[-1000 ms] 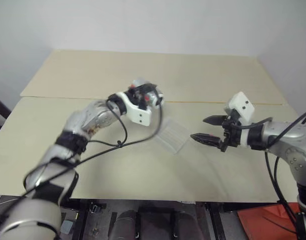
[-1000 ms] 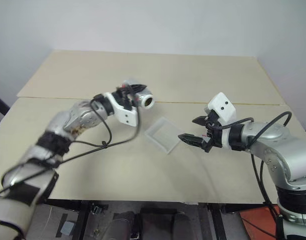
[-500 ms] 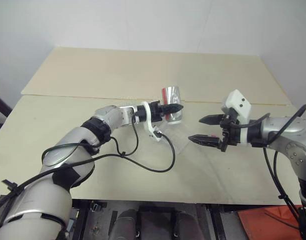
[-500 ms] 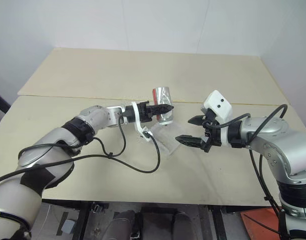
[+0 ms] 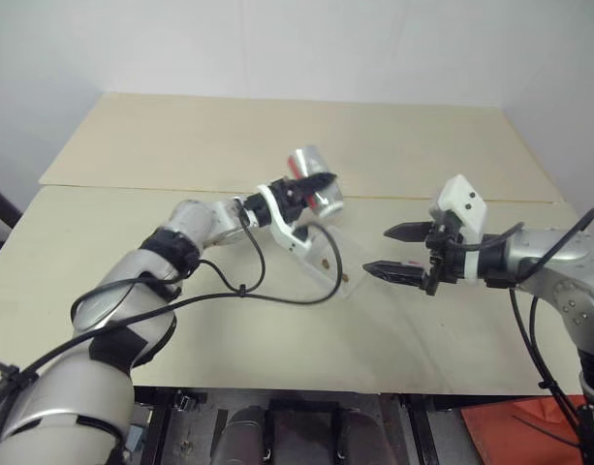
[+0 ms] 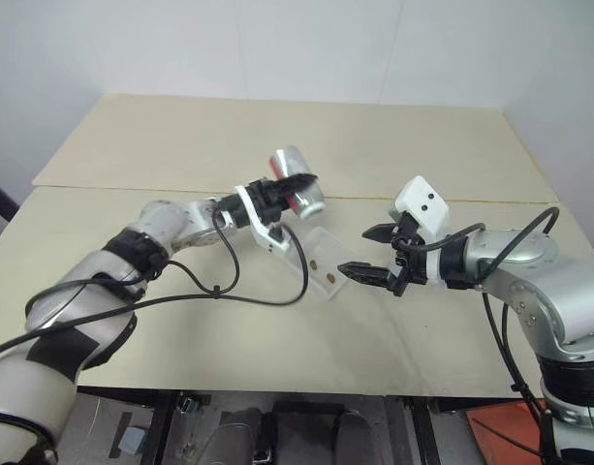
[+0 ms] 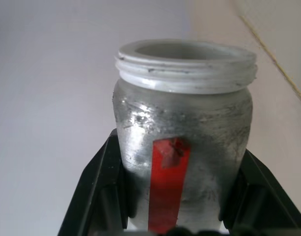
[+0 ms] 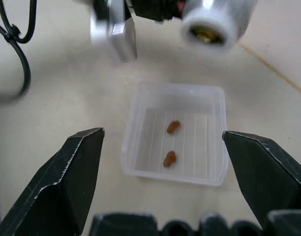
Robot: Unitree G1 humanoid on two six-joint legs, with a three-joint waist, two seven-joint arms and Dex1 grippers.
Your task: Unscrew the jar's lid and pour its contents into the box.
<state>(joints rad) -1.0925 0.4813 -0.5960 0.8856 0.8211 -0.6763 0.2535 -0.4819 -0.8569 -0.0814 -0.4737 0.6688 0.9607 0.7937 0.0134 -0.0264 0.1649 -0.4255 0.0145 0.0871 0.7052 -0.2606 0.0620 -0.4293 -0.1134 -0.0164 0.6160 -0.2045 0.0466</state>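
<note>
Left gripper (image 5: 311, 191) clamps the tilted jar (image 5: 312, 180) above the box (image 8: 176, 132); right gripper (image 5: 393, 250) gapes wide

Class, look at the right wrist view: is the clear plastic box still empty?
No: two small brownish pieces lie inside the clear plastic box.

No text, brand, number or sign can be read on anything here. The jar (image 7: 183, 147) carries a plain red strip on its silvery side, with no letters on it. The clear box (image 8: 176, 169) has only moulded ribs on its floor, and no printing.
</note>
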